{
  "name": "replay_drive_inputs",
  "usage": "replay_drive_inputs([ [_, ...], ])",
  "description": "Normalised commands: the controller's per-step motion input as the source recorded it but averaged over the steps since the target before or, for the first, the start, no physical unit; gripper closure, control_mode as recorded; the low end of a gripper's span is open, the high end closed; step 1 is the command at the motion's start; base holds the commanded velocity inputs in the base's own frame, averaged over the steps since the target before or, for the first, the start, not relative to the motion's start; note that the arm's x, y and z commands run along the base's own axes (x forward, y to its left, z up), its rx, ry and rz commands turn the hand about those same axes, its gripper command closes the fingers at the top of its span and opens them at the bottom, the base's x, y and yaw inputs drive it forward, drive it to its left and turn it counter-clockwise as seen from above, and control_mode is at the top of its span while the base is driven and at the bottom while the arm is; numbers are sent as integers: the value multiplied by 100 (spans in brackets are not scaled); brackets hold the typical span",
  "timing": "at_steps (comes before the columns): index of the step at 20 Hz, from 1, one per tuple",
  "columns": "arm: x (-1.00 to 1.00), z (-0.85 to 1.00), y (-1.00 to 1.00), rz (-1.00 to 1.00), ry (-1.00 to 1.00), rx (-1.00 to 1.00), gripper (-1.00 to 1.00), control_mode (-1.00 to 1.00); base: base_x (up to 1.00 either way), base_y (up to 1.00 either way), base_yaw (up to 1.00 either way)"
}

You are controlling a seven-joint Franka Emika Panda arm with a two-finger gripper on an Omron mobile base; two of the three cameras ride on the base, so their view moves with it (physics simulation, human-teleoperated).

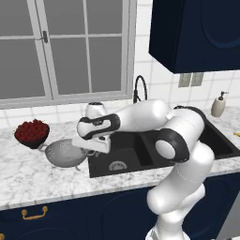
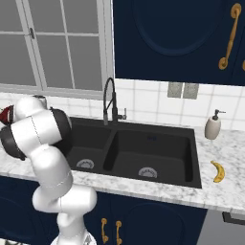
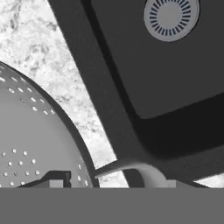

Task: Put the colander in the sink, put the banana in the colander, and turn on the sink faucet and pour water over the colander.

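Silver colander [image 1: 65, 153] sits on the bench [image 1: 28, 173], touching the sink [image 1: 140, 154] edge; I see my hand [image 1: 93, 144] at its rim. Right base: banana [image 2: 218, 171] well apart. Hand view: fingers [image 3: 54, 178] straddle the rim, part-open; grip unconfirmed. Risk: tipping, if they slip.

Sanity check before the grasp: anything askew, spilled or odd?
Nothing stands out. The colander sits upright on the counter left of the sink; the banana lies on the counter right of it. Nothing spilled.

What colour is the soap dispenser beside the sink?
Beige with a dark pump; the soap dispenser shows best in the right base view.
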Motion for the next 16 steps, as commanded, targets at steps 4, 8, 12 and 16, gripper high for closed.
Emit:
replay_drive_inputs([
  [4, 0, -3, -66, -49, 13, -1, 100, -100, 0, 0, 0],
  [8, 0, -9, -58, -55, 11, -4, 100, -100, 0, 0, 0],
  [12, 10, 0, -41, -59, 13, -10, 100, -100, 0, 0, 0],
  [16, 10, 0, -43, -61, 16, -8, 100, -100, 0, 0, 0],
])
